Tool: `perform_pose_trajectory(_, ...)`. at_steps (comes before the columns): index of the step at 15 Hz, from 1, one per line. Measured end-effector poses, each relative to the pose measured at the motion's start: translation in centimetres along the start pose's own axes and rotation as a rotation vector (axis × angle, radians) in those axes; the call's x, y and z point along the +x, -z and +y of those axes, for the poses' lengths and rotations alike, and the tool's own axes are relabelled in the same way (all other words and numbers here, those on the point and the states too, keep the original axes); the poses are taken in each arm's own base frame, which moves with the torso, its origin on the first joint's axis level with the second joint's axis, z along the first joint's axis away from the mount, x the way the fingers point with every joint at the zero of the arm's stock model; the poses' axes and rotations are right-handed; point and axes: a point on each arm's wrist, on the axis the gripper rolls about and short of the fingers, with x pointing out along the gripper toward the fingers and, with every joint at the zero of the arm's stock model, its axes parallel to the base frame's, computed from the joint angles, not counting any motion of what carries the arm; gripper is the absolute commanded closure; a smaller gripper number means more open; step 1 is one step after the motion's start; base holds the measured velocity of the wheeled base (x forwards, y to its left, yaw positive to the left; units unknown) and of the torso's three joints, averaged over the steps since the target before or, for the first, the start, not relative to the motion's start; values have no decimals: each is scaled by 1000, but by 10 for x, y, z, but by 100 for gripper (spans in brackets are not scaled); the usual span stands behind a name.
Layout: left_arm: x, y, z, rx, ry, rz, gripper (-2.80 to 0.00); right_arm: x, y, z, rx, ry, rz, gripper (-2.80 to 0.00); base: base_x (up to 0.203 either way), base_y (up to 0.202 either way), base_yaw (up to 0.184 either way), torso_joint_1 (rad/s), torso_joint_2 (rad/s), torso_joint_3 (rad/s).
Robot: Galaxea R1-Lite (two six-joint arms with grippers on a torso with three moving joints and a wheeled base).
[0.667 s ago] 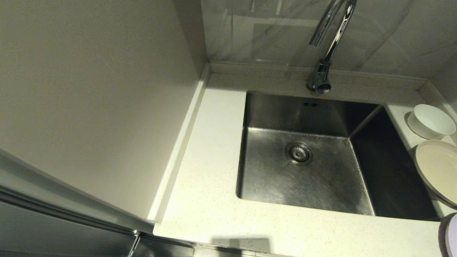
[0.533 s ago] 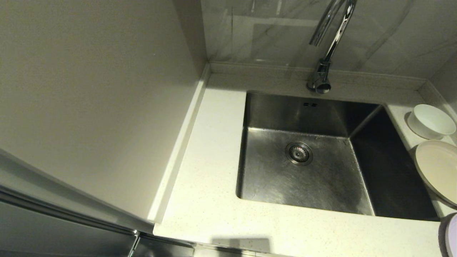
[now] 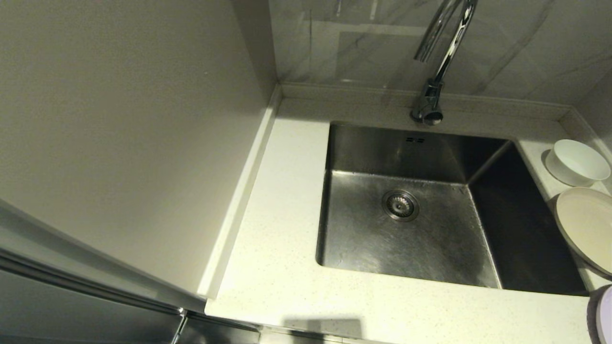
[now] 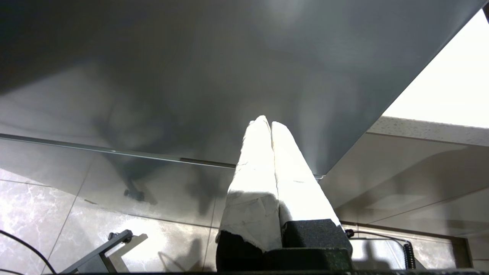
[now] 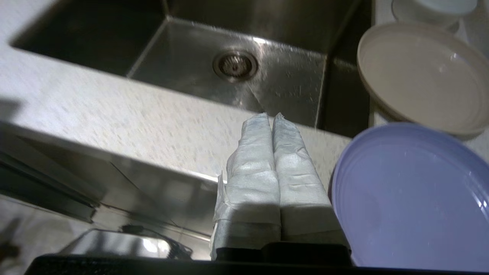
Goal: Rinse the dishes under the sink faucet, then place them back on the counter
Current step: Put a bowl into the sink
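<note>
Right now both arms are low, in front of the counter point(image 3: 282, 267), and neither appears in the head view. The left gripper point(image 4: 270, 124) has its two white-wrapped fingers pressed together with nothing between them; it points at a tall dark front point(image 4: 214, 76) left of the counter, above a marble floor point(image 4: 34, 206). The right gripper point(image 5: 271, 116) is also fully closed and holds nothing; it sits just before the front edge of the counter, near the lavender plate point(image 5: 412, 198).

The sink point(image 3: 377, 239) has nothing in it, only its round drain strainer point(image 3: 400, 205) in the bottom and two small slots on the back wall. The faucet point(image 3: 437, 62) stands behind the sink, on the counter's back strip. All three dishes are on the counter at the right side of the sink: the white bowl point(image 3: 577, 162) at the back, the cream plate point(image 3: 585, 227) just in front of it with its rim over the sink edge, and the lavender plate nearest the front.
</note>
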Motion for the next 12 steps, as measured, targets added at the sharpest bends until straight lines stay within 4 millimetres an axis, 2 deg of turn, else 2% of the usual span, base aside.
perform_pose_trajectory(2,0,0,0,0,0,0,0,-3,-41,-3,38,-4,-54,0,0,0,0,0,0,0)
perform_pose_trajectory(4,0,0,0,0,0,0,0,5,-104,-8,93,17,-87,0,0,0,0,0,0,0)
perform_pose_trajectory(6,0,0,0,0,0,0,0,40,-178,-16,149,67,-84,0,0,0,0,0,0,0)
perform_pose_trajectory(8,0,0,0,0,0,0,0,99,-238,-24,194,125,-42,0,0,0,0,0,0,0)
perform_pose_trajectory(9,0,0,0,0,0,0,0,128,-256,-27,211,152,-7,0,0,0,0,0,0,0)
perform_pose_trajectory(10,0,0,0,0,0,0,0,158,-264,-30,221,185,63,0,0,0,0,0,0,0)
perform_pose_trajectory(12,0,0,0,1,0,0,0,200,-251,-33,157,281,299,0,0,0,0,0,0,0)
